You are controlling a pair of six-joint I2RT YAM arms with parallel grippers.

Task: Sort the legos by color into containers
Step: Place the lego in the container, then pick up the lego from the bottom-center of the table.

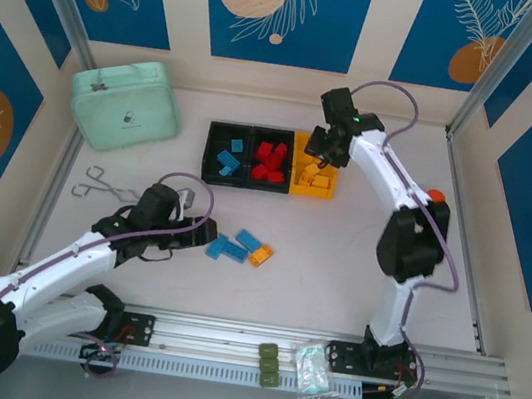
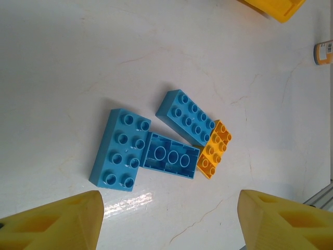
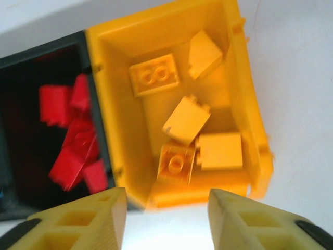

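**Jaws spread on both sides, nothing pinched**

The left gripper (image 2: 170,200) hangs low over the table (image 2: 62,62), its yellow fingers (image 2: 52,221) well apart with nothing between them. Just past the fingertips lie four loose legos (image 1: 241,248) in a tight cluster. A large light blue brick (image 2: 118,151) lies studs up. An overturned light blue brick (image 2: 170,155) lies hollow side up, touching it. A long light blue brick (image 2: 186,117) lies studs up just beyond. A small yellow-orange brick (image 2: 214,149) is set against the ends of the last two. To the left of that arm, metal tongs (image 1: 96,183) lie on the table.

Farther back the containers stand joined in a row. The left black bin (image 1: 209,150) holds blue pieces (image 1: 228,161). The middle black bin (image 1: 274,133) holds red pieces (image 3: 73,140). The yellow-orange bin (image 3: 250,104) holds several yellow-orange pieces (image 3: 153,74). The right gripper (image 3: 166,200) hovers above this last bin, its fingers (image 3: 83,219) parted and empty.

At the far left, apart from the row, sits a mint-green case (image 1: 124,106).
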